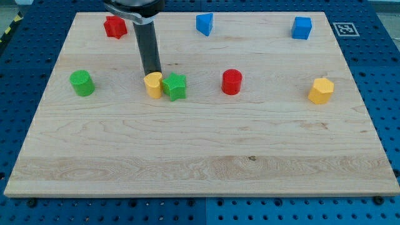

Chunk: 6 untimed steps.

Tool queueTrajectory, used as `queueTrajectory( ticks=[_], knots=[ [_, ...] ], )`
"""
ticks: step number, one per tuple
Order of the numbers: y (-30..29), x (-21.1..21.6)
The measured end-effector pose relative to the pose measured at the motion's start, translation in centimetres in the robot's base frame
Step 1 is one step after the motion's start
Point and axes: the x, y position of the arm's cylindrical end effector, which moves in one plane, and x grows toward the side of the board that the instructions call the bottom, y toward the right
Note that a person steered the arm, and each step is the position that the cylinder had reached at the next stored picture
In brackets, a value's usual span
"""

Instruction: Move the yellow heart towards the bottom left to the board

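Tip: my tip (152, 72) stands at the top edge of the yellow heart, seemingly touching it, though the contact is hard to confirm from this angle.
Rod end: a bare dark rod, no jaws to open or close, holding nothing.
Yellow heart: the yellow heart (153, 84) sits left of the board's centre, touching the green star (175, 86) on its right.
Green cylinder: the green cylinder (82, 82) lies well to the view's left of the heart.
Red cylinder: the red cylinder (232, 81) is right of the star.
Yellow hexagon: the yellow hexagonal block (321, 90) is near the right edge.
Top row: red star-like block (114, 26), blue triangular block (204, 24), blue cube (302, 27).
Board: the wooden board (200, 165) rests on a blue perforated table (384, 75).
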Motion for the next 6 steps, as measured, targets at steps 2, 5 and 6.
queueTrajectory(
  ticks=[2, 5, 6],
  knots=[
    [2.1, -0.4],
    [2.0, 3.1],
    [2.0, 4.6]
  ],
)
